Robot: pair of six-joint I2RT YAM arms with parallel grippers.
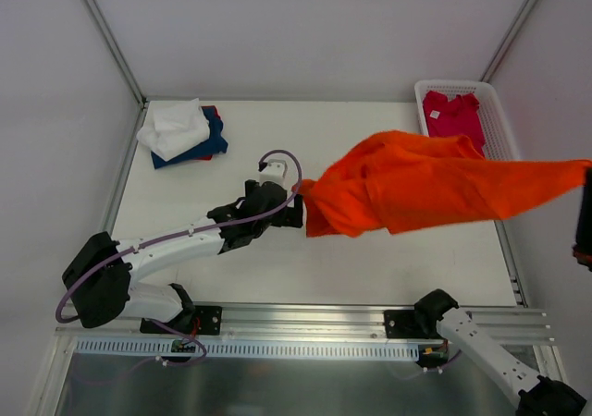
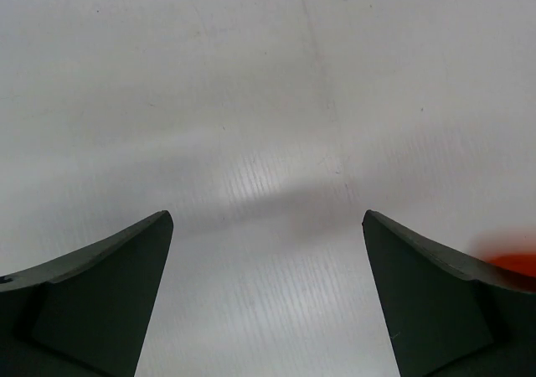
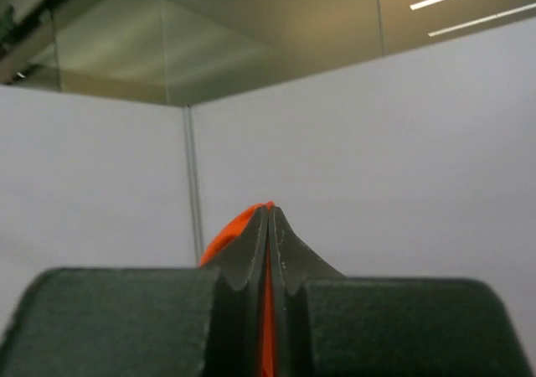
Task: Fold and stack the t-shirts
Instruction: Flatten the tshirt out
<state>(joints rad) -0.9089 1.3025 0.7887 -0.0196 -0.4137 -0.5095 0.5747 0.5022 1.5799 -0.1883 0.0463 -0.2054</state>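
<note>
The orange shirt point(image 1: 416, 189) is hanging in the air across the middle and right of the top view. It is stretching from a bunched end near the centre of the table point(image 1: 277, 268) out to the right edge of the frame.

The right gripper point(image 3: 268, 211) is pinching that far right end. In its wrist view the two fingers are pressing together with a strip of orange cloth showing between them and above their tips.

The left gripper point(image 2: 266, 218) is sitting just beside the bunched end at the centre of the top view. Its jaws are standing wide apart over bare table, holding nothing, and only a sliver of orange is peeking in at the right edge of its wrist view. Whether it is touching the cloth cannot be told.

In the upper left of the top view, a folded white shirt point(image 1: 176, 125) is lying on a navy shirt point(image 1: 215, 143). In the upper right, a pink shirt point(image 1: 453, 116) is resting inside the white basket point(image 1: 499, 134).
</note>
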